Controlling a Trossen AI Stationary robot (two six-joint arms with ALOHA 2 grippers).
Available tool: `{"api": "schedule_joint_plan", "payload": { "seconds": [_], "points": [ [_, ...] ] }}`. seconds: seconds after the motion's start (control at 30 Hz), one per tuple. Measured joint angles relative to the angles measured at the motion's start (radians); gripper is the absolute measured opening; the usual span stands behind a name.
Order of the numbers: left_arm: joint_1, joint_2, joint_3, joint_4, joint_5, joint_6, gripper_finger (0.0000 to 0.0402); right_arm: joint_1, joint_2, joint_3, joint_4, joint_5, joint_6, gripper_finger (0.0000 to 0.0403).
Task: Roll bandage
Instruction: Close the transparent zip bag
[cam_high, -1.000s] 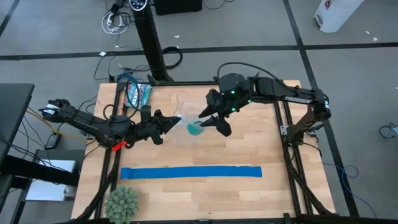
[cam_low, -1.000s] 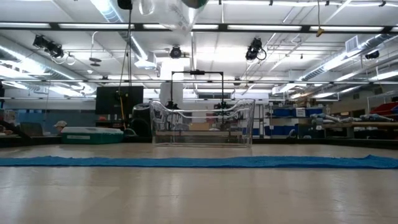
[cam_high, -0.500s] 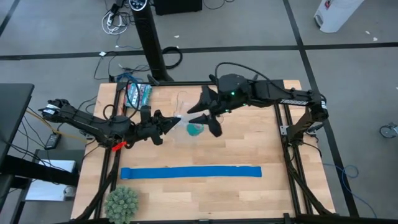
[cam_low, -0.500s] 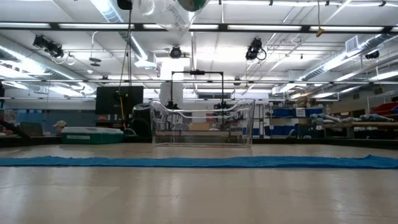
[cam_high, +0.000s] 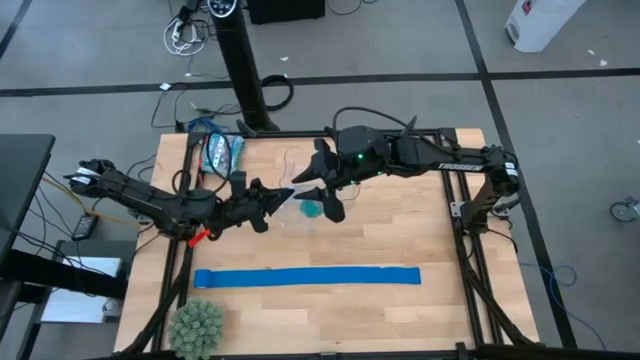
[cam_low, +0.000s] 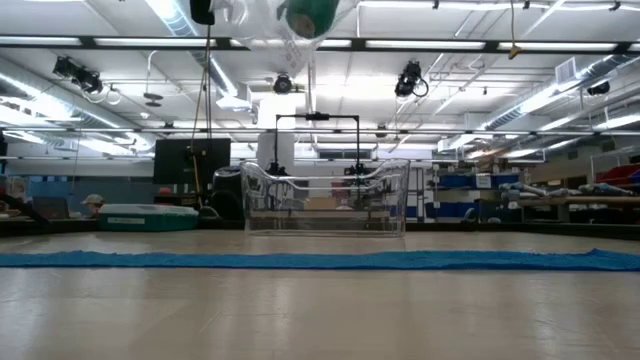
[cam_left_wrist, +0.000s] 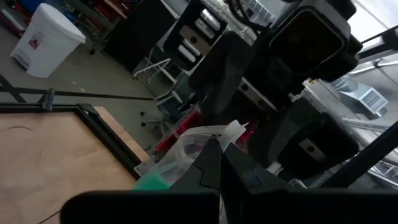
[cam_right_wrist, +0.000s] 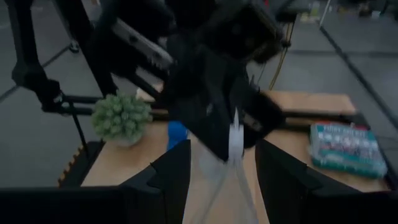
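In the high view, the bandage (cam_high: 312, 209), a small teal roll inside a clear bag (cam_high: 296, 200), is seen between the left gripper (cam_high: 272, 195), clenched on the bag's edge, and the right gripper (cam_high: 322, 193), whose fingers are spread at the bag's other side, nearer to the roll. In the low view, the roll is seen hanging in the bag well above the table (cam_low: 320, 310).

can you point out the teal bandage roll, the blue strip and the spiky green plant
teal bandage roll (cam_high: 312, 210), high view, on its visible middle
blue strip (cam_high: 306, 277), high view, mid-length of the strip
spiky green plant (cam_high: 195, 325), high view, centre of the ball
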Motion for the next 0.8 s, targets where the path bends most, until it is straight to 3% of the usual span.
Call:
{"api": "schedule_joint_plan", "payload": {
  "seconds": [0.37,0.73,0.8],
  "points": [
    [0.000,0.000,0.000,0.004,-0.006,0.001,0.0004,0.000,0.032,0.000,0.073,0.005,-0.020,0.0149],
    [0.000,-0.001,0.000,0.005,-0.006,0.001,0.0004,-0.002,0.053,0.001,0.066,-0.047,-0.010,0.0014],
    [0.000,-0.001,0.000,0.005,-0.007,0.002,0.0004,-0.006,0.053,0.001,0.070,-0.054,-0.005,0.0007]
  ]
}}
